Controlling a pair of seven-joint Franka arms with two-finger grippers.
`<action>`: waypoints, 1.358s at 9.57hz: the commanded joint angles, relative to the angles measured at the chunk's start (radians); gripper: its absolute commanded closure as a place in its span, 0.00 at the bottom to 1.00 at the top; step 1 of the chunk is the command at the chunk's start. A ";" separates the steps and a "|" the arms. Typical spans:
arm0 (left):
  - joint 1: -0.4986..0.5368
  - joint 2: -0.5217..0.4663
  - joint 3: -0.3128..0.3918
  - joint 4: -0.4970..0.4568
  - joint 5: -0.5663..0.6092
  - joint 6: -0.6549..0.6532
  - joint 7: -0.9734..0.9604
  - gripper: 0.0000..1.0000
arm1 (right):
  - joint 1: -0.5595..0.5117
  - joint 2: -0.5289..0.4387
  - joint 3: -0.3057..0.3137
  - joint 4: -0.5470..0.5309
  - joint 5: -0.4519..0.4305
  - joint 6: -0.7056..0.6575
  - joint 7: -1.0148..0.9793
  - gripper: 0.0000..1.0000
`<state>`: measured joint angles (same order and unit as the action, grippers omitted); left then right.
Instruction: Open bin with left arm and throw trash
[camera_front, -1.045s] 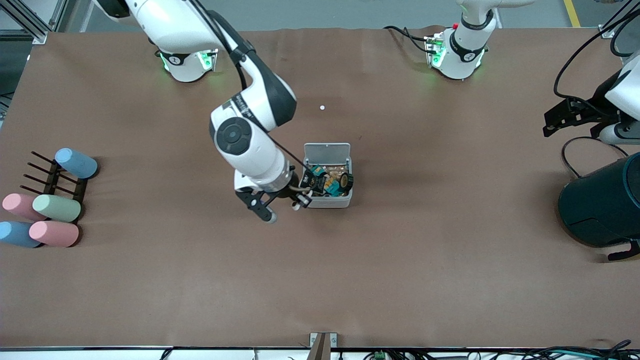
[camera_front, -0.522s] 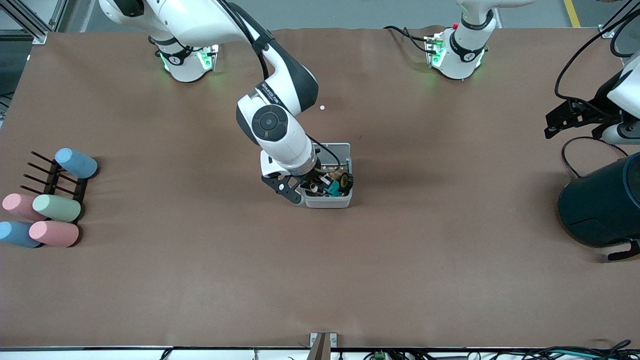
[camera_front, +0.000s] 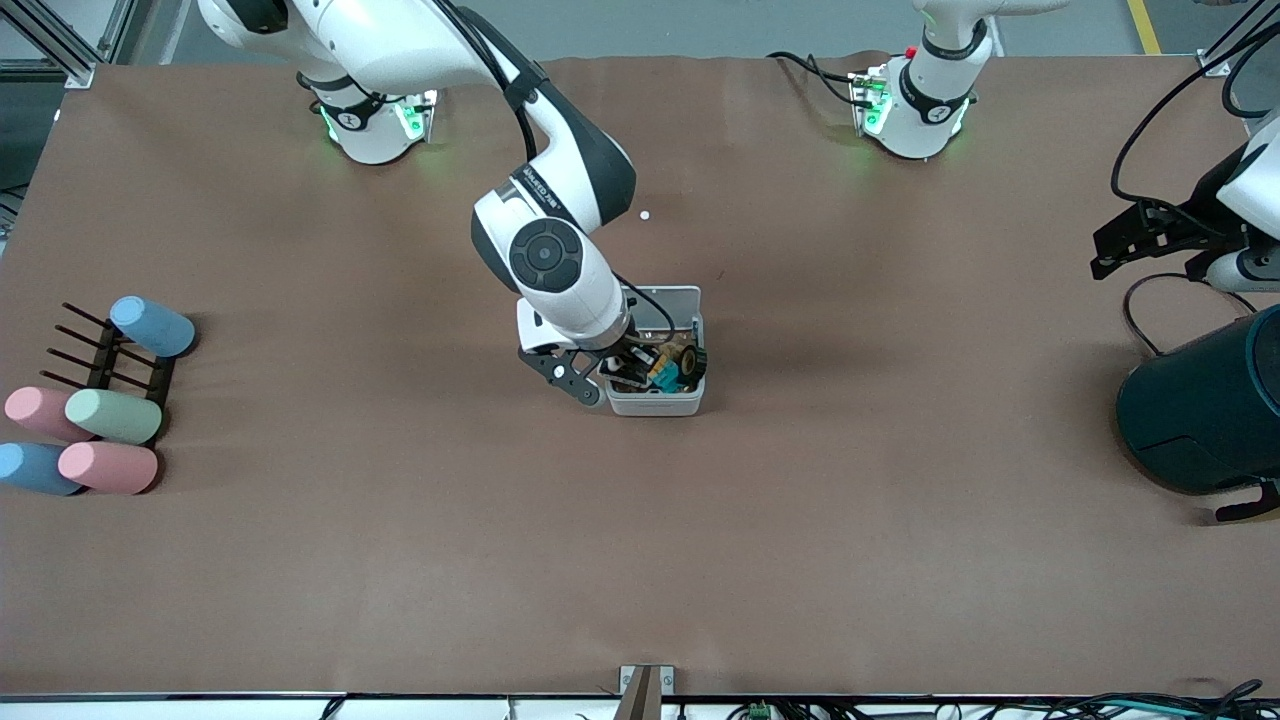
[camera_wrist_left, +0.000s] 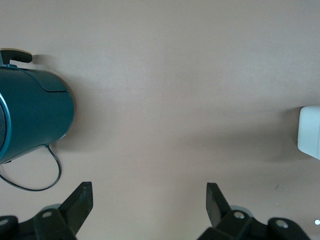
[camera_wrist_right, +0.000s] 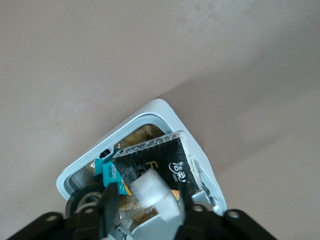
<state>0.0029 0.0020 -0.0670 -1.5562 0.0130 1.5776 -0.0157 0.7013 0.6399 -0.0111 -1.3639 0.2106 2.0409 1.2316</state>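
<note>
The bin (camera_front: 656, 400) sits mid-table, lid (camera_front: 668, 303) upright. The right gripper (camera_front: 610, 378) hovers over it, letting go of a small white piece of trash above the black wrapper (camera_wrist_right: 155, 162). The left gripper (camera_wrist_left: 147, 202), fingers spread, waits near the teal container (camera_front: 1205, 415).

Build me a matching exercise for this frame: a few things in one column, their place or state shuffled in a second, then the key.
Things:
1. bin
2. left gripper
3. right gripper
4. teal container

Places or states:
A. open, over bare table
B. lying at the left arm's end of the table
C. lid up, trash inside
D. over the bin, fingers opening to release a white piece of trash

Pairs: 1-C, 2-A, 3-D, 4-B
</note>
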 joint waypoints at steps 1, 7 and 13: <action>0.002 0.001 0.006 0.008 -0.011 0.002 0.023 0.00 | 0.009 0.000 -0.004 0.012 -0.020 -0.011 0.012 0.00; 0.002 0.003 0.006 0.008 -0.011 0.002 0.022 0.00 | -0.132 -0.124 -0.058 0.017 -0.020 -0.095 -0.018 0.00; 0.000 0.012 0.004 0.008 -0.010 0.021 -0.056 0.00 | -0.624 -0.403 -0.059 0.011 -0.040 -0.618 -0.872 0.00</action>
<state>0.0024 0.0104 -0.0649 -1.5561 0.0129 1.5916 -0.0612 0.1419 0.3038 -0.0928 -1.3081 0.1912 1.4723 0.5169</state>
